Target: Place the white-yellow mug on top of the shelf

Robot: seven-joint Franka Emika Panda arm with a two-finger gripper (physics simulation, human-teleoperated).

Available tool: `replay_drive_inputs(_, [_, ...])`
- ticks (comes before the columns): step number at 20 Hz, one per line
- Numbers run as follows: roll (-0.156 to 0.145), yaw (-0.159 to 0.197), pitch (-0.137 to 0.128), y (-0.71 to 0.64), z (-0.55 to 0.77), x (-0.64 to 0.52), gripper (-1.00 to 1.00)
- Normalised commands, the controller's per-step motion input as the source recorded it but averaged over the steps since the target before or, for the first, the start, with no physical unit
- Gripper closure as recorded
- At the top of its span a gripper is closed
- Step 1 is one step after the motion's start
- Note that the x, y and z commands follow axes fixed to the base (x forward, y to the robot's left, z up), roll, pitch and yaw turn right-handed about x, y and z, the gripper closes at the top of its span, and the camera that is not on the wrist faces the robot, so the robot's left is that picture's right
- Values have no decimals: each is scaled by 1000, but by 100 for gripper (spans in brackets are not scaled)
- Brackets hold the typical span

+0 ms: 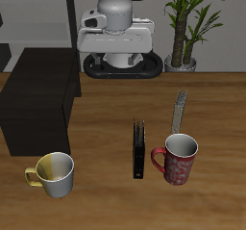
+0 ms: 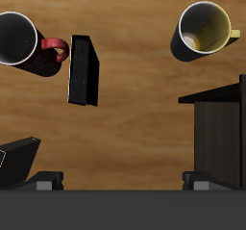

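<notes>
With the gripper point(image 2: 123, 181) held high and nothing gripped, its opening not clearly seen, the white-yellow mug point(image 1: 55, 173) below beside the shelf point(image 1: 38, 107) may be knocked over if it is approached off-centre.

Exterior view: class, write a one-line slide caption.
White-yellow mug near the table's front edge, beside the black shelf; red mug and thin slab nearby.

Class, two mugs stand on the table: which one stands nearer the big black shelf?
The white-yellow mug, with its yellow handle, stands just before the shelf. The red mug stands beside the thin black slab.
</notes>
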Motion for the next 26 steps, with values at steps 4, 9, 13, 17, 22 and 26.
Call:
replay_drive_inputs(4, [11, 5, -2, -247, 219, 249, -100])
replay_drive_inputs(9, [16, 25, -17, -248, 149, 265, -100])
replay_drive_inputs(13, [19, 8, 8, -350, 104, 328, -100])
replay_drive_inputs(17, [1, 9, -8, -288, 54, 296, -100])
replay_drive_inputs(22, [-23, 9, -20, -228, 69, 266, -100])
replay_drive_inputs(26, [21, 10, -6, -72, 11, 201, -100])
